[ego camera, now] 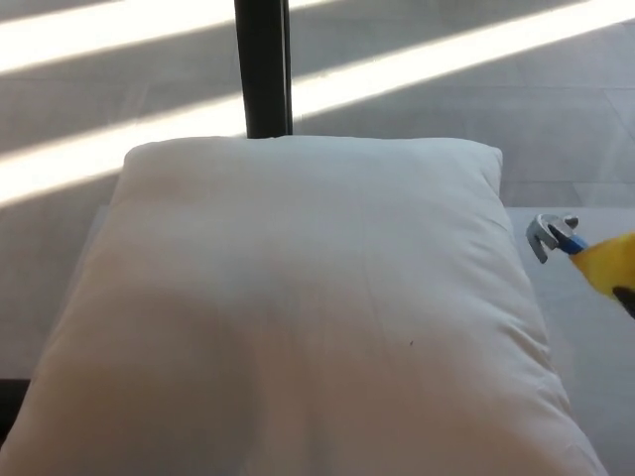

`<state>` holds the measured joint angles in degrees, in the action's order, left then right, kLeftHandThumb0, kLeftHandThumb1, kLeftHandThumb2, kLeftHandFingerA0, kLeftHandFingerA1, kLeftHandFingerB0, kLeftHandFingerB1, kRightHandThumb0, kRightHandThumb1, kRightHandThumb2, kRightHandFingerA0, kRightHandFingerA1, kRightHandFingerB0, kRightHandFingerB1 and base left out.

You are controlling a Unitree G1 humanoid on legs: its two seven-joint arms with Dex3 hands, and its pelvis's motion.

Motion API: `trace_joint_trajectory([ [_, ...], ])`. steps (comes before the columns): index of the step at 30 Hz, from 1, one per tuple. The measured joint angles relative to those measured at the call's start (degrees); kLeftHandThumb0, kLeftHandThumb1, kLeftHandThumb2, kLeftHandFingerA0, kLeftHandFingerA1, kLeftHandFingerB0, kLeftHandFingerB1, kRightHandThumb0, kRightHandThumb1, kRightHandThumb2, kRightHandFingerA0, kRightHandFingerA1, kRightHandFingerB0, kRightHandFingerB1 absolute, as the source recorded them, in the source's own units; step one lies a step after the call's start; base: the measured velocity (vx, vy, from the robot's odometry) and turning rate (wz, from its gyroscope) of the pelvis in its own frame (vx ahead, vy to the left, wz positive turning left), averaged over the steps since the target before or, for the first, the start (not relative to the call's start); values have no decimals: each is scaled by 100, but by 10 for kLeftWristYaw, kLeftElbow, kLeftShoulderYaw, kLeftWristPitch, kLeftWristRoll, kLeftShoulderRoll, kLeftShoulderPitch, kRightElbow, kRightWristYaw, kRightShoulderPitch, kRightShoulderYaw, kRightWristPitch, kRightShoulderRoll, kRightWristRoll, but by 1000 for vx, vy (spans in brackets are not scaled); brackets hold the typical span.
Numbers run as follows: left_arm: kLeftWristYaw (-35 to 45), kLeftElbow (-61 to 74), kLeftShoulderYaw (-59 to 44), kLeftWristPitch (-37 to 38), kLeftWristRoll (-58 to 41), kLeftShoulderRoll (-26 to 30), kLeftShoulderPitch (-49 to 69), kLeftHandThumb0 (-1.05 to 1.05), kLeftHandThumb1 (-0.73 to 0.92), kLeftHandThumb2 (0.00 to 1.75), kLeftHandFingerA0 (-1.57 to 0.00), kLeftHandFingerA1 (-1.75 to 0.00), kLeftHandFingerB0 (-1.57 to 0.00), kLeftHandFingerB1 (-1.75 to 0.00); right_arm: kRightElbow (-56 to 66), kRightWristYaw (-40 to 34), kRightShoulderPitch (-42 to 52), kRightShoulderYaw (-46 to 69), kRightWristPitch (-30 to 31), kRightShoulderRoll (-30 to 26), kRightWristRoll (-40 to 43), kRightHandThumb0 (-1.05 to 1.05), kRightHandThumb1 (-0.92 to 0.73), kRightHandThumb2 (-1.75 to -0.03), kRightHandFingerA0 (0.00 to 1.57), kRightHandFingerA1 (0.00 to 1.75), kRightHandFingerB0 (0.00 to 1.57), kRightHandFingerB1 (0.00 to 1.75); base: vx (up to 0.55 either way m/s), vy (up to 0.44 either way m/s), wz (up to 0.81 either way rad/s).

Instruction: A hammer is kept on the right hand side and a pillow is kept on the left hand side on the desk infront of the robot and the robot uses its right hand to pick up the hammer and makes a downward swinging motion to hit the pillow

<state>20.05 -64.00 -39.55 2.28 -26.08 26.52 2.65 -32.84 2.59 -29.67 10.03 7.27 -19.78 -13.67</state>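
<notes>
You have a large white pillow (308, 307) filling most of the head view, lying flat on the white desk (585, 397). Its top edge runs across the upper middle of the picture and its lower corners run off the bottom. A tiny dark speck sits on its fabric, right of centre.

The hammer (575, 248) shows at the right edge, just off the pillow's right side. Its grey metal head, with a curved claw, points toward the pillow; behind it you see a short blue neck and then a yellow grip that runs out of frame. The head appears to be off the desk surface, tilted up toward the upper left, though you cannot judge the height from this 1 view.

At the very edge, below the yellow grip, there is a small dark patch. It may be part of the right hand, but too little shows for you to tell; whether that hand grips the hammer cannot be read here. With no hand clearly visible, the only anchor you have is where the right arm would enter: the hammer lies at that right border and the pillow lies to the left of it.

The left hand is not in view.

Beyond the pillow a black upright post (263, 67) stands against a grey floor (446, 119) crossed by 2 bright bands of sunlight.
</notes>
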Motion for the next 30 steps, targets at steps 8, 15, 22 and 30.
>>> trace_joint_trajectory([
  [8,0,0,-3,0,-1,-4,8,-65,76,62,-53,-54,-44,-40,90,30,-4,35,71,41,52,-22,-55,-118,98,175,68,175,0,0,0],
  [15,0,-1,-4,0,-1,-10,14,-67,75,62,-53,-56,-45,-41,154,42,-16,59,134,88,94,-27,-61,-109,99,175,67,175,0,0,0],
  [22,0,0,-4,0,-1,-18,21,-63,78,63,-51,-54,-44,-42,221,44,-49,75,203,150,141,-32,-67,-106,102,175,70,175,0,0,0],
  [30,0,0,-4,0,0,-18,24,-64,77,63,-53,-54,-43,-40,256,42,-117,104,281,194,189,-33,-66,-113,104,175,69,175,0,0,0],
])
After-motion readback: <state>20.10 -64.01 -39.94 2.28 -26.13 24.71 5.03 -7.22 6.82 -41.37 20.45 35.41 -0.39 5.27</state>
